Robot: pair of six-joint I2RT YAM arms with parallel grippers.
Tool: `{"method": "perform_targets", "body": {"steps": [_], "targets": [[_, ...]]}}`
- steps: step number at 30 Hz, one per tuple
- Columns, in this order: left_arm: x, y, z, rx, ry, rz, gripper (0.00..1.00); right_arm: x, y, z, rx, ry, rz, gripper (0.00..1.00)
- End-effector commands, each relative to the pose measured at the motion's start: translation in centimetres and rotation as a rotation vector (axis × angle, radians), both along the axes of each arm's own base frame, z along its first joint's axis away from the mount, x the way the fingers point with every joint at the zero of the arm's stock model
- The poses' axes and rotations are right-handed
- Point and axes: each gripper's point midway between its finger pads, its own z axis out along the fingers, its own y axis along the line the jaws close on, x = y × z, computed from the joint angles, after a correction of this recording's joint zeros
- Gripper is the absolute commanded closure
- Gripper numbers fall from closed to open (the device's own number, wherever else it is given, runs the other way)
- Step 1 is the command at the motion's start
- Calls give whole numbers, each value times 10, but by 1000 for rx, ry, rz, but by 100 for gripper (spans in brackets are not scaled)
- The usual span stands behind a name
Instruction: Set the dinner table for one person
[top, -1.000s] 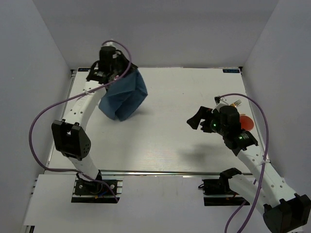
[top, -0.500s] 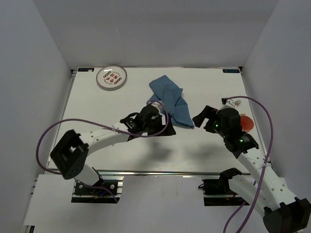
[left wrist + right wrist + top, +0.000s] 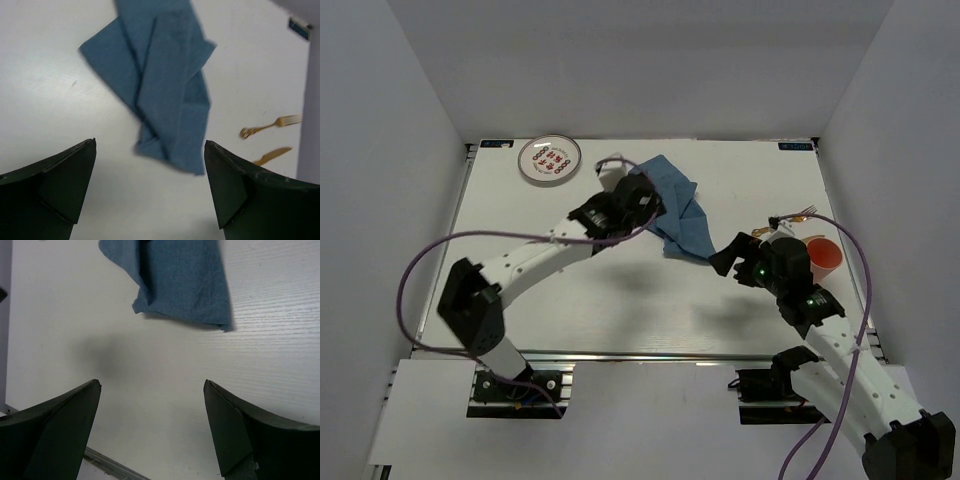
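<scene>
I see the blue cloth crumpled on the bench, left hand above it, released and empty, right hand just beside the cloth, also released, plate well apart from the cloth.

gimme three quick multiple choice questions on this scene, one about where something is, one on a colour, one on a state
1. Where is the plate?
A. far left corner of the table
B. near right corner
C. dead centre

2. What colour is the cloth?
A. red
B. blue
C. green

3. How is the left pincer?
A. open, holding nothing
B. shut on the cloth
C. shut, empty

Answers:
1 A, the top view shows it by the far left edge.
2 B, it is blue in all three views.
3 A, its wrist view shows a wide gap with nothing gripped.
</scene>
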Motion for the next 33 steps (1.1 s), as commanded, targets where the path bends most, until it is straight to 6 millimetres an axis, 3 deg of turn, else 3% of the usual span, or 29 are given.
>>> {"method": "perform_targets", "body": {"steps": [1,2,4,5,7,8,13,14,15,21,26,29,31,33], "targets": [[40,-14,24,61,-32,32,2,-4,0,22,27,-78,12,11],[58,-31,24,92,-24,22,2,-7,-3,26,32,-96,-2,11],[75,-38,18,142,6,35,2,-13,-11,27,31,-80,-35,11],[97,-52,17,143,6,43,2,-19,-12,35,45,-105,-36,11],[112,-58,8,176,34,58,2,-27,-14,40,55,-114,-30,11],[129,-70,6,179,12,61,2,-32,-14,47,69,-143,-21,11],[161,-91,-8,167,-88,22,2,-53,-11,57,108,-181,41,11],[168,-90,-23,186,-74,20,2,-56,-10,55,106,-176,52,11],[173,-93,-17,175,-92,25,2,-60,-9,53,110,-166,69,11],[184,-101,-44,207,-108,5,2,-72,-2,47,117,-155,140,11],[186,-96,-59,254,-101,22,3,-76,0,31,124,-134,152,11],[191,-92,-66,270,-97,22,20,-77,1,27,134,-132,156,11],[189,-90,-70,274,-85,25,42,-77,1,27,137,-130,156,11],[189,-91,-70,268,-84,20,44,-77,1,27,135,-133,158,11]]}}
